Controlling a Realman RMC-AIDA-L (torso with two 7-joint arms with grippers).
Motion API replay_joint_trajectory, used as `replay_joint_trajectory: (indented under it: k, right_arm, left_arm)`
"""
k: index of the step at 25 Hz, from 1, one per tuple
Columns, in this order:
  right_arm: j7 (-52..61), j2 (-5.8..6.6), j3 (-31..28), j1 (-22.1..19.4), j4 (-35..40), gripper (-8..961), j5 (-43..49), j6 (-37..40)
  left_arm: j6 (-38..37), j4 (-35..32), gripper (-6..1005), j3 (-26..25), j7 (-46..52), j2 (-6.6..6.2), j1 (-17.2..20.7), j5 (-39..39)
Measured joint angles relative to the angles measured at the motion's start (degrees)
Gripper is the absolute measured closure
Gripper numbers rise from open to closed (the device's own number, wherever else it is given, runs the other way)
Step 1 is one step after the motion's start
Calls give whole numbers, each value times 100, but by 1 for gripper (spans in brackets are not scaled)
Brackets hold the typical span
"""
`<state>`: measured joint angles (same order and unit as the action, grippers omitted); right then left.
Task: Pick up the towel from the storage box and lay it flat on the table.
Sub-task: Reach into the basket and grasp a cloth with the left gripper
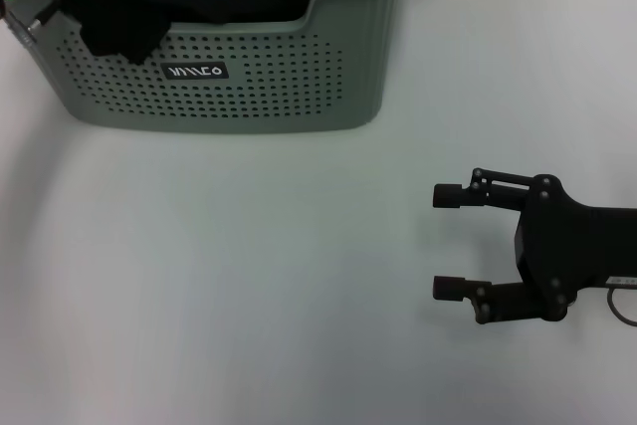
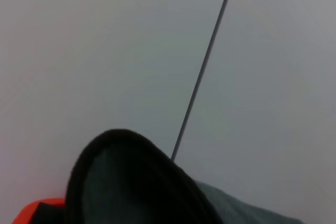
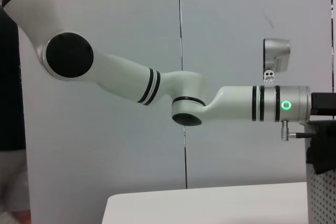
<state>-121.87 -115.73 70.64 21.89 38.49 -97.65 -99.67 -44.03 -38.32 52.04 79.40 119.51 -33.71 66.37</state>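
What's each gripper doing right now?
Left gripper: out of sight; only its arm shows, reaching toward the box. Cannot tell.
Right gripper: open, empty, above the table.

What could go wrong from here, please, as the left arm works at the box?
1. Mostly black fabric shows in the box; no yellow towel is visible, so the left arm, at the box's corner, may lift the wrong cloth.
2. That fabric drapes over the rim, so pulling could snag and drag or tip the box.
3. The right claw, open, sits low over the table, perhaps where the towel should be laid.
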Motion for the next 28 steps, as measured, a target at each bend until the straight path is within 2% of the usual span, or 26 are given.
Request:
replay_joint_trajectory:
  k: [5, 6, 10, 21, 28]
  right_arm:
    - [0, -7, 6, -9, -67, 167, -1, 0]
    - [0, -7, 5, -10, -78, 168, 0, 0]
    - [-52, -2, 5, -9, -146, 169, 0, 0]
    - [-74, 0, 2, -19, -158, 174, 1, -16]
    - [-125, -2, 24, -12, -218, 177, 1, -26]
  left_arm:
    - [-375, -3, 345, -26, -154, 17, 163, -523]
    - [-656, -4, 351, -18, -305, 22, 238, -759]
    - [-949, 5, 590, 8, -400, 23, 278, -850]
    - [-908, 80, 1001, 43, -407, 12, 222, -586]
    - [-905, 216, 985, 41, -408, 17, 193, -623]
